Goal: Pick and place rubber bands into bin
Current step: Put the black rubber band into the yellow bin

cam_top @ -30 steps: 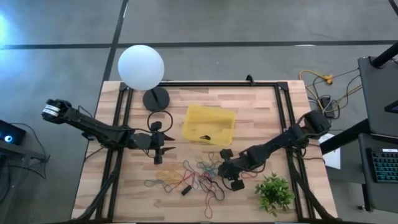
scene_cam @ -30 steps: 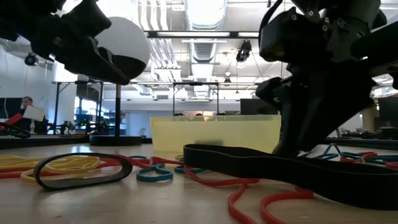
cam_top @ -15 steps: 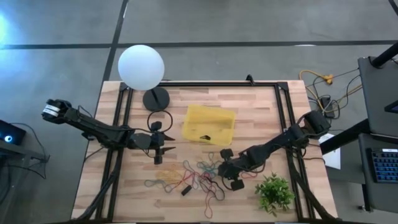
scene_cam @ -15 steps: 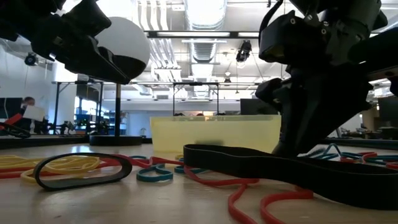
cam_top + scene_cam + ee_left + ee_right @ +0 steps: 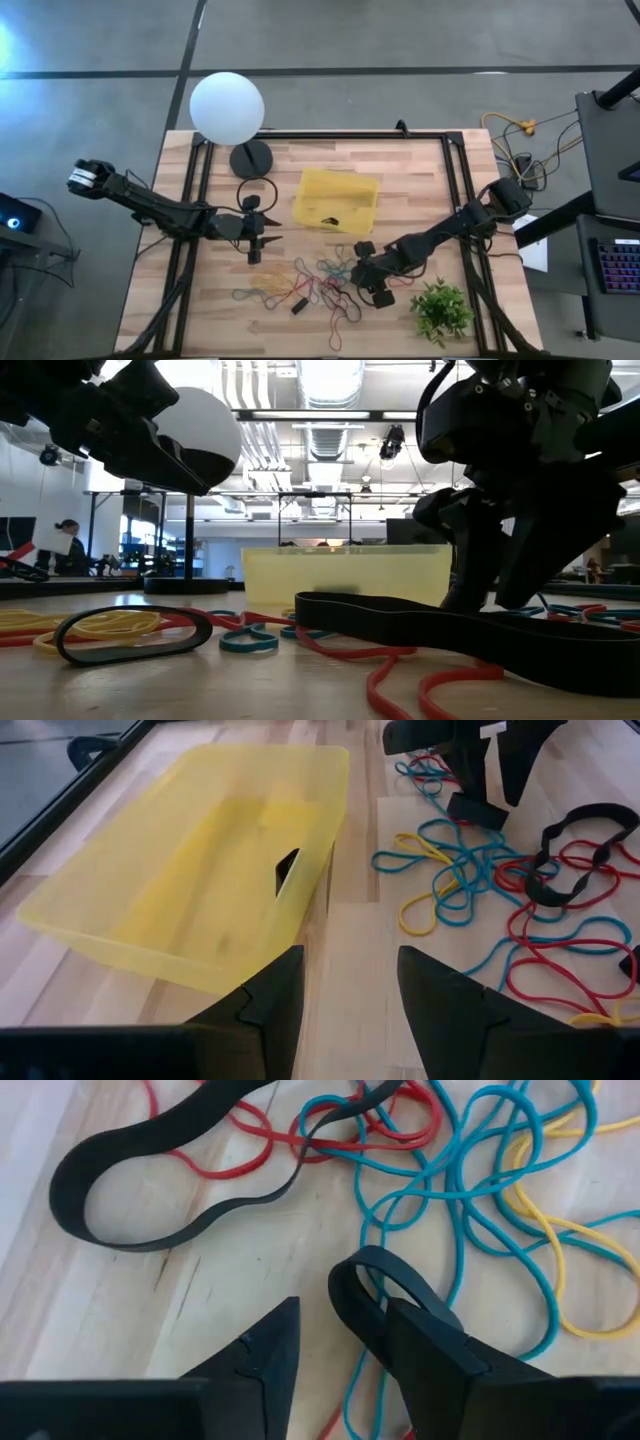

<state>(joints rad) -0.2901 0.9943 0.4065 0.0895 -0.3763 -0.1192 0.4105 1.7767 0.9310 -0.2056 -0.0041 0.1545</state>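
The rubber bands [image 5: 312, 280] lie in a loose tangle of red, blue, yellow and black loops on the wooden table, near of the bin [image 5: 335, 197]. The bin is a translucent yellow tray with one dark piece [image 5: 327, 218] inside. My right gripper [image 5: 368, 270] is down at the tangle's right edge, open. In the right wrist view its fingers [image 5: 340, 1330] straddle bare wood, with a small black band [image 5: 372, 1285] beside one finger. My left gripper [image 5: 262, 240] hangs open left of the bin, above the table [image 5: 350, 985]. My right gripper comes down slanting from the table's right side. One finger [image 5: 425, 1345] stands over the near end of the small black band's loop [image 5: 400, 1292], which stands on edge on the wood. Whether the finger touches it, I cannot tell.
A white globe lamp [image 5: 227, 108] stands on its black base [image 5: 250, 157] at the far left corner. A small green plant [image 5: 440, 308] sits just in front of my right arm. A small black block [image 5: 298, 305] lies among the bands. A wide black band [image 5: 440, 625] lies close to the low camera.
In the low view my right gripper's two fingers, one dark mass a second ago, now stand apart with a gap between them: it has opened over the bands. The bands and the bin lie as before.
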